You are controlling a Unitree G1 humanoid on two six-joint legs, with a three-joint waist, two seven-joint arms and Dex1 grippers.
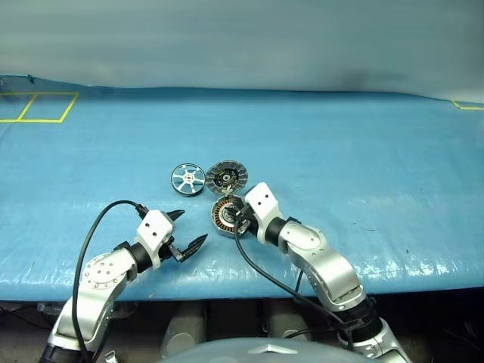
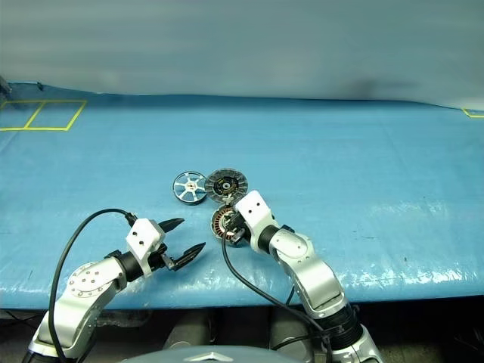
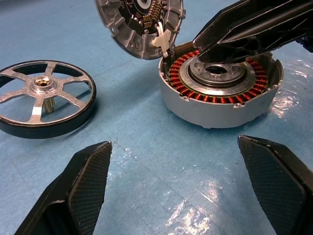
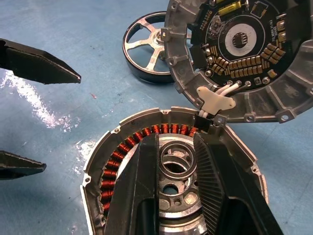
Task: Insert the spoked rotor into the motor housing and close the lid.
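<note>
Hovering over the housing point(image 1: 226, 214), the R gripper point(image 4: 177, 161) has its fingers close together w/ a small gap, right above the hub and inside the winding ring; whether they pinch the hub I can't tell. L gripper point(image 1: 184, 234) sits wide open and empty, near-left of the housing, apart from it. Rotor point(image 1: 187, 179) lies flat on the mat point(image 1: 363, 166), far-left of the housing, untouched. Lid point(image 1: 227, 176) lies open just beyond the housing, joined at the rim by a white connector. Risks: R fingers scraping the copper windings, or a nudge tugging the lid's wires; grabbing the rotor w/ R there looks cramped.
</note>
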